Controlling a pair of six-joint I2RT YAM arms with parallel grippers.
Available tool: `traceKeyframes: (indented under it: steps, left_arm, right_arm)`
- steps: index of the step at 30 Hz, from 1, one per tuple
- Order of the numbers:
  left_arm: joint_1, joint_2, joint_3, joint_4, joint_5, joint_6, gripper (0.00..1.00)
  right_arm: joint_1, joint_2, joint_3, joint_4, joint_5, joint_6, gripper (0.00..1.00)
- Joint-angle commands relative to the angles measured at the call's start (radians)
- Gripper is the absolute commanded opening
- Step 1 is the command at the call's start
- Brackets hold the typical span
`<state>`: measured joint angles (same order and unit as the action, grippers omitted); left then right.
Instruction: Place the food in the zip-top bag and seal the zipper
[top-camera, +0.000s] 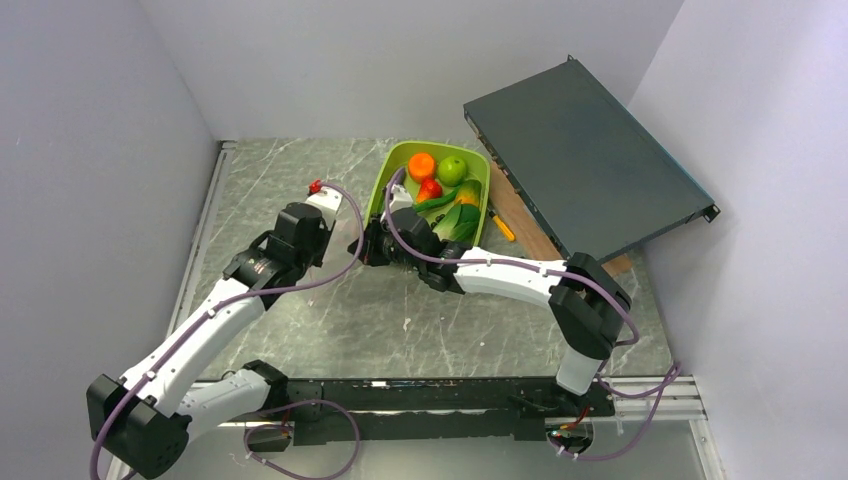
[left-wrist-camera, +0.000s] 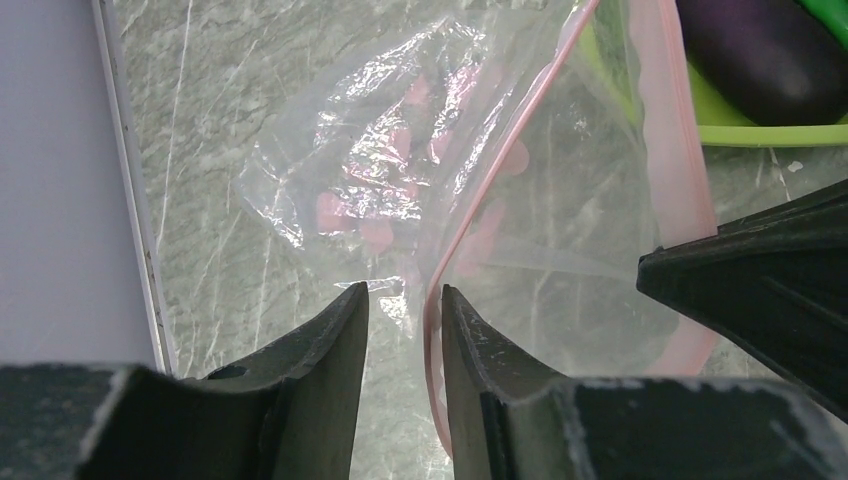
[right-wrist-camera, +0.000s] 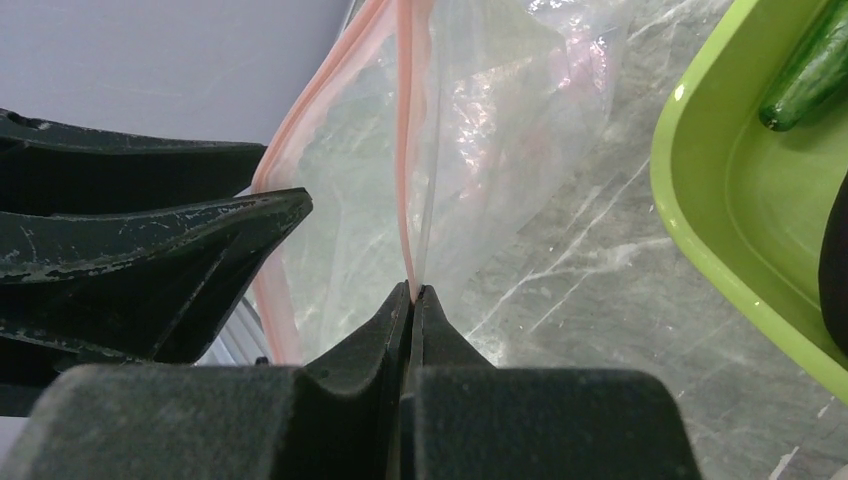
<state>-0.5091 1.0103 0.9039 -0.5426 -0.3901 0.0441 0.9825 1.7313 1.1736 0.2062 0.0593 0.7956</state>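
Just left of the tray (right-wrist-camera: 720, 180), over the desk (top-camera: 330, 330), we have the bag (left-wrist-camera: 400, 170) up between our two arms, with its mouth toward the jaws and its body stretching away beyond them. Our right jaws are pressed fully together on one lip of the zipper (right-wrist-camera: 404, 150). Our left jaws stand a narrow gap apart. The other lip runs down through that gap against one finger, and we cannot tell whether it is truly pinched. The zipper's long axis runs across the line from one pair of jaws to the other, so we judge that drawing them apart would widen the mouth. The right arm (top-camera: 505, 272) lies nearer the tray, the left arm (top-camera: 215, 320) farther off. We count one bag and one tray. In the tray are one orange (top-camera: 421, 165), one apple (top-camera: 452, 169), one pepper (top-camera: 430, 188), one eggplant (left-wrist-camera: 765, 55) and one cucumber (right-wrist-camera: 812, 75), plus more greens too crowded to count. No food shows inside the bag.
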Motion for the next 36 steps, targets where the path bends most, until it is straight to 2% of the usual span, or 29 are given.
traceKeyframes:
  steps: [1,7,9,11,13,14,15,18,21,25,28,31,36]
  left_arm:
    - [0.003,-0.024,0.034,0.019,0.023,0.016,0.38]
    - [0.003,-0.052,0.013,0.047,0.124,0.024,0.45]
    - [0.004,-0.044,0.017,0.047,0.128,0.032,0.45]
    - [0.003,-0.027,0.037,0.018,0.117,0.028,0.34]
    - [0.004,-0.017,0.038,0.006,0.093,0.025,0.17]
    - [0.003,-0.015,0.038,0.005,0.074,0.024,0.13]
    - [0.003,-0.014,0.038,0.005,0.05,0.021,0.02]
    - [0.009,-0.001,0.045,-0.005,-0.041,0.011,0.0]
    - [0.016,0.011,0.049,-0.027,-0.116,-0.017,0.0]
    - [0.025,0.035,0.049,-0.023,-0.131,-0.027,0.0]
    - [0.069,0.065,0.079,-0.045,-0.067,-0.036,0.0]
    - [0.102,0.072,0.075,-0.036,-0.01,-0.079,0.0]
    - [0.155,0.126,0.107,-0.064,0.048,-0.104,0.0]
  right_arm:
    - [0.001,-0.032,0.021,0.048,-0.021,0.045,0.0]
    - [-0.003,-0.007,0.039,0.087,-0.053,0.094,0.0]
    - [-0.01,0.002,0.049,0.094,-0.083,0.108,0.0]
    - [-0.015,0.004,0.045,0.111,-0.092,0.115,0.0]
    - [-0.019,0.006,0.042,0.12,-0.091,0.119,0.0]
    - [-0.022,0.013,0.047,0.119,-0.097,0.123,0.0]
    - [-0.026,0.024,0.057,0.117,-0.111,0.127,0.0]
    - [-0.035,0.058,0.092,0.098,-0.144,0.091,0.0]
    - [-0.029,0.091,0.16,-0.009,-0.136,-0.019,0.02]
    - [-0.028,0.059,0.145,-0.096,-0.112,-0.149,0.27]
    - [-0.028,0.004,0.152,-0.185,-0.093,-0.273,0.37]
    - [-0.037,-0.056,0.127,-0.255,-0.106,-0.38,0.54]
    - [-0.079,-0.198,0.047,-0.304,-0.142,-0.492,0.7]
